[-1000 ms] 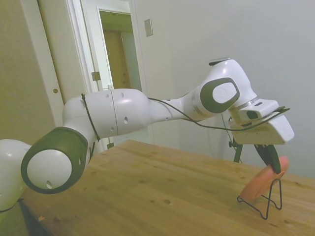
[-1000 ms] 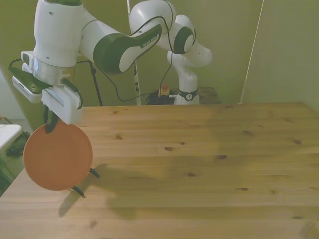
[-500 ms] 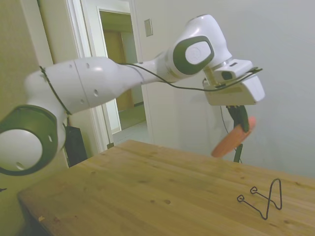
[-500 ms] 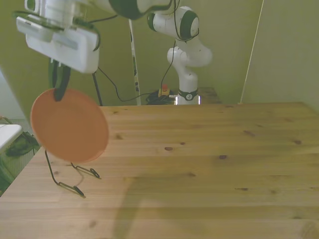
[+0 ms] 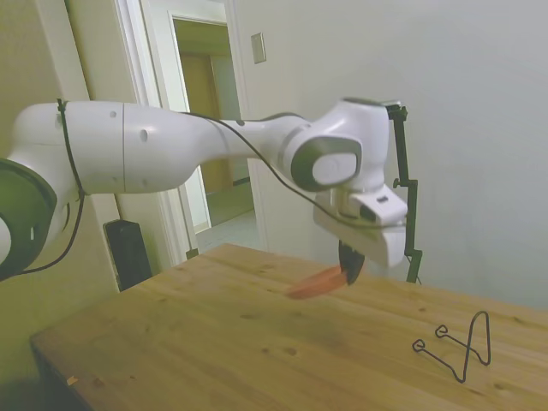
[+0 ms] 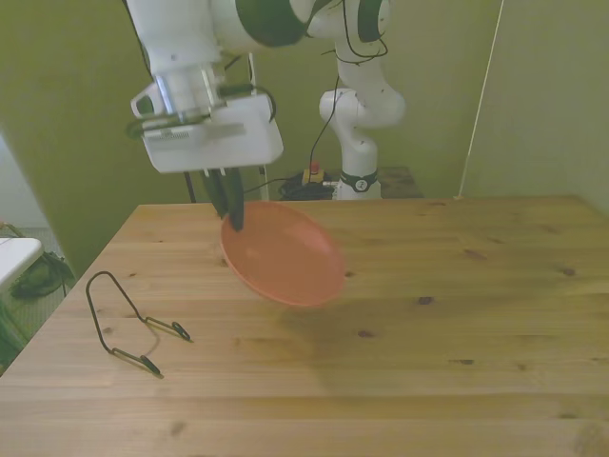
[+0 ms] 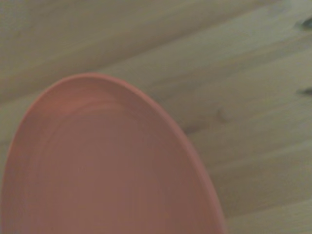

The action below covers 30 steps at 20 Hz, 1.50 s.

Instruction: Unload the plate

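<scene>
Hand [image 6: 231, 211] is clamped on the rim of the plate [image 6: 284, 254], holding it tilted in the air over the table [image 6: 457, 314], roughly mid-table. Wire stand [image 6: 126, 324] sits bare, well off at about 8 o'clock from the plate in the front view.

For the set-down I'd level the plate, lower slowly until the base touches, and only then let go; releasing at this tilt risks a drop and wobble.

Side view blurs the plate [image 5: 315, 282], so its gap to the table is hard to judge. Wrist view cuts off part of the plate [image 7: 97, 165].
</scene>
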{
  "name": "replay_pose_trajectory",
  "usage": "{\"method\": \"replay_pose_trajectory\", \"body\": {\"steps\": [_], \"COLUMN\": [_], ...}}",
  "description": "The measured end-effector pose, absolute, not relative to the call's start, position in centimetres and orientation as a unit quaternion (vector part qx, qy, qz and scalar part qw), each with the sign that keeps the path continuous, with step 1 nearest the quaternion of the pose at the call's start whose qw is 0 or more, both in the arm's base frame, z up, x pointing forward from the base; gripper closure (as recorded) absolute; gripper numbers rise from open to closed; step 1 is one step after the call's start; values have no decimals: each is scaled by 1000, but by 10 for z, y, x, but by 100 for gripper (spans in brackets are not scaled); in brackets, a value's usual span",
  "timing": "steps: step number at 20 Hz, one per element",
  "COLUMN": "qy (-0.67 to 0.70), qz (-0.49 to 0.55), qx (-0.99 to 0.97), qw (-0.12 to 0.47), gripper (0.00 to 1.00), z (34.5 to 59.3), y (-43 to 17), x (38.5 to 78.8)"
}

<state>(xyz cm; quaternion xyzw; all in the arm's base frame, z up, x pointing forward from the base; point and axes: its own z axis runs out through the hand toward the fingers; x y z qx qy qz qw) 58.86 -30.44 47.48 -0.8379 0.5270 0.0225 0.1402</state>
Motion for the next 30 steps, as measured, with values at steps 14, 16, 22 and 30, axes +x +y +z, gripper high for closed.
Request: {"method": "replay_pose_trajectory", "body": {"steps": [14, 16, 22, 30], "qy": [479, 477, 477, 474], "qz": [19, 15, 2, -12], "qx": [-870, -872, -873, -874], "qw": [117, 111, 102, 104], "gripper": [0, 0, 0, 0], "z": [372, 371, 367, 391], "y": [-321, -320, -319, -317], "x": [548, 548, 546, 542]}}
